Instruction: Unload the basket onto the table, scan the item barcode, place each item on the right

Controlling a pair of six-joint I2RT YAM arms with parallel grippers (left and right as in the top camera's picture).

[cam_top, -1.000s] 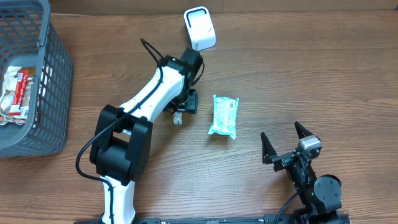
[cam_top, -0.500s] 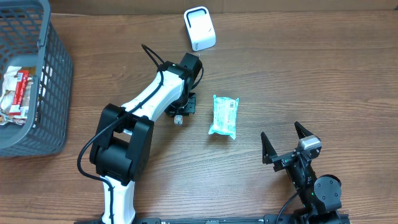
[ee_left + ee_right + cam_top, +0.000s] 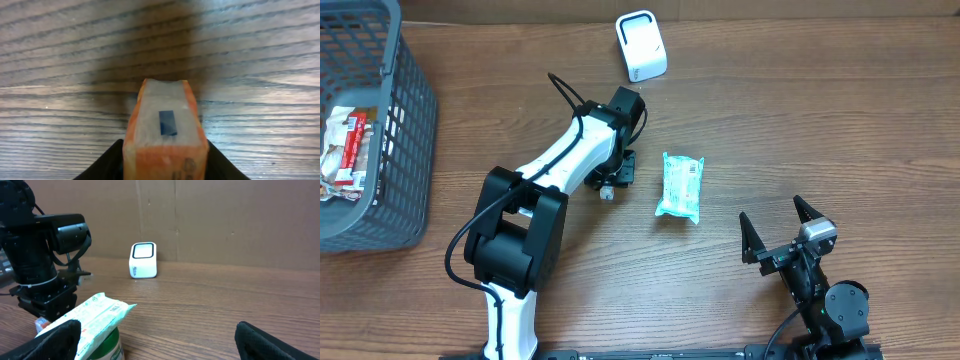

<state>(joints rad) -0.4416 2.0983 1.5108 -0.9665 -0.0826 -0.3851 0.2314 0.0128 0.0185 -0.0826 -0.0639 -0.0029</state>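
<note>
Box (image 3: 166, 130): small, orange-edged, pale face with a dark blue rectangle; lower centre of left wrist view.
Packet (image 3: 681, 186): teal and white, lying flat, overhead centre.
Scanner (image 3: 641, 46): white, rounded, upright, overhead top centre.

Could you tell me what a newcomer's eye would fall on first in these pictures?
Most striking is the left gripper, pointing down at mid-table over a small orange-edged packet that sits between its fingers. Just to the right lies a teal wipes pack, and a white barcode scanner stands near the far edge. A grey basket holding snack packets fills the left corner.
</note>
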